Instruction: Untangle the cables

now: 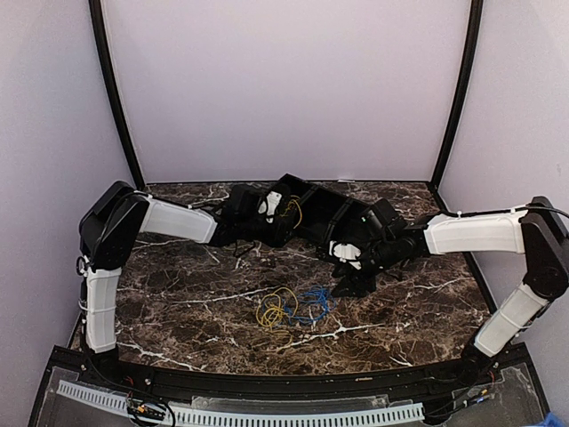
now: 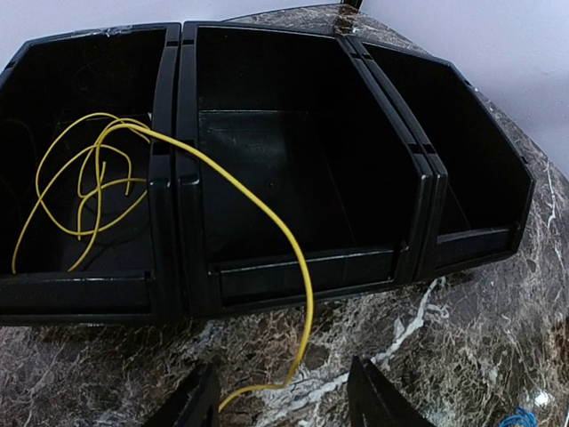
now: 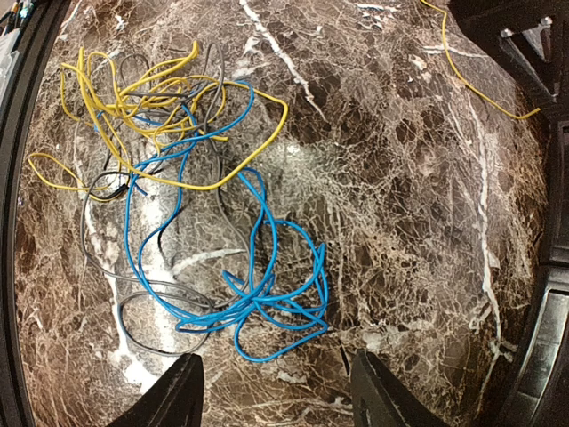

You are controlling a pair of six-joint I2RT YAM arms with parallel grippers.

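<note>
Yellow cable (image 2: 258, 209) runs from bin (image 2: 80, 289) toward the left claw (image 2: 284, 378), which gapes, as does the right claw (image 3: 277, 365).

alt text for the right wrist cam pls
A yellow wire, a blue wire and a grey wire lie loosely tangled on a dark marble table, yellow at upper left, blue trailing to lower centre. The fingers stand open and empty at the bottom edge. A second yellow wire crosses the top right corner.
</note>
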